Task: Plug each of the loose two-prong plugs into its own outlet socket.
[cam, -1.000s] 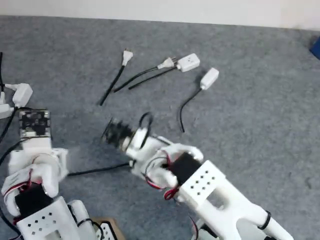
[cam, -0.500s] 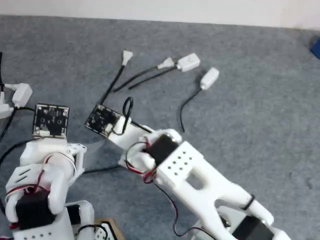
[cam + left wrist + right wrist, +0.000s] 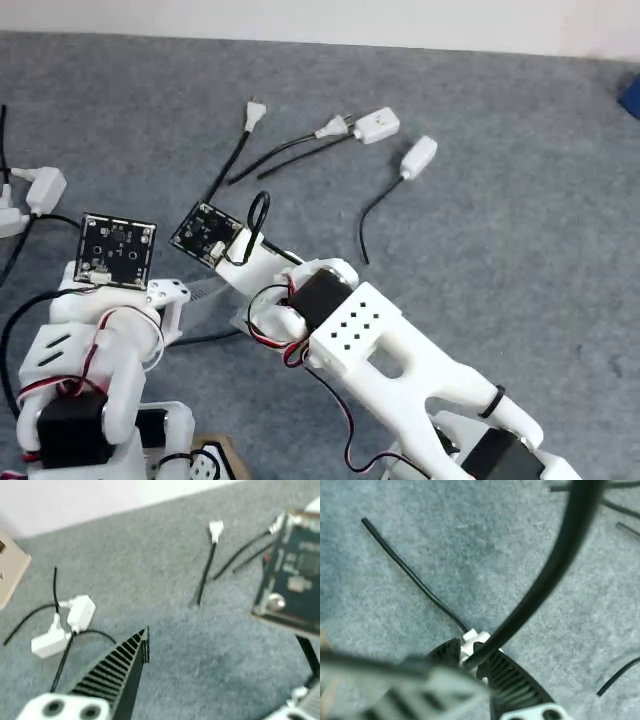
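My right gripper (image 3: 474,652) is shut on a small white two-prong plug (image 3: 472,639); below it, a white outlet socket's thin black cord (image 3: 410,572) trails off over the carpet. In the high view this arm's wrist (image 3: 262,268) hangs over the middle of the carpet. Farther back, a loose white plug (image 3: 254,112) lies with its black cord. Beside it, another plug (image 3: 333,126) sits against a white outlet socket (image 3: 377,124). Another socket (image 3: 420,155) lies to their right. My left gripper (image 3: 142,640) hovers near the left, over the carpet, short of a white plug and socket pair (image 3: 67,625).
Grey carpet (image 3: 520,230) covers the whole floor, with free room on the right. The right arm's camera board (image 3: 295,575) stands close to my left gripper. A thick black cable loop (image 3: 555,565) crosses the right wrist view. A tan box corner (image 3: 10,572) sits at the far left.
The right arm's wrist has swung left and turned its camera board upward, carrying the plug. The left arm's wrist has shifted right, closer to the right arm.
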You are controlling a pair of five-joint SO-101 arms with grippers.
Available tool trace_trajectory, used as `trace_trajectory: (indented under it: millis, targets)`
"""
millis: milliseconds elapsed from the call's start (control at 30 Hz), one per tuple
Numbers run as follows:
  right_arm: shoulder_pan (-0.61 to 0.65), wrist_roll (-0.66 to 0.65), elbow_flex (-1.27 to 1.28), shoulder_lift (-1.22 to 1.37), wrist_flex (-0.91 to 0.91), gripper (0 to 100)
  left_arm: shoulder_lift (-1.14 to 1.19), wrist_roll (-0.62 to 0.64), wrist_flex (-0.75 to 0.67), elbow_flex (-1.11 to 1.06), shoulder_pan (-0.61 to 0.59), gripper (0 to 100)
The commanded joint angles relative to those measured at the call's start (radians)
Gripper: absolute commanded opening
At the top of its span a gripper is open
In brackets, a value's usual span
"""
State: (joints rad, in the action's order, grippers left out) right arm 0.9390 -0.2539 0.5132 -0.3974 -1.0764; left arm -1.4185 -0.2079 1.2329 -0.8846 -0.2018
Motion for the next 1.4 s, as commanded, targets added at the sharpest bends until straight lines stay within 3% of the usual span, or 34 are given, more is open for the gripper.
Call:
trace_trajectory:
  millis: [0,233,533,700,867,1100,1267,1367]
  targets:
    - [0.059,0.020,-0.058,-0.030,-0.028,0.6,0.013,0.011,-0.121,-0.056,0.005,49]
    - [0.125,0.020,0.031,-0.259,-0.068,0.6,0.013,0.037,-0.354,-0.236,0.005,49]
    - [0.082,0.012,0.116,-0.355,-0.082,0.6,0.013,0.037,-0.356,-0.209,0.004,49]
    - [-0.035,0.011,0.259,-0.306,0.124,0.6,0.013,0.031,-0.293,-0.074,-0.004,49]
    - [-0.104,0.025,0.321,-0.288,0.260,0.6,0.013,0.031,-0.292,0.001,-0.113,49]
    - [-0.234,0.181,0.257,-0.288,0.234,0.6,0.079,0.031,-0.284,-0.163,-0.200,49]
    - [-0.366,0.525,0.205,-0.294,0.226,0.6,0.147,0.037,-0.282,-0.234,-0.170,49]
    - [-0.424,0.643,0.173,-0.289,0.229,0.6,0.168,0.040,-0.279,-0.236,-0.125,49]
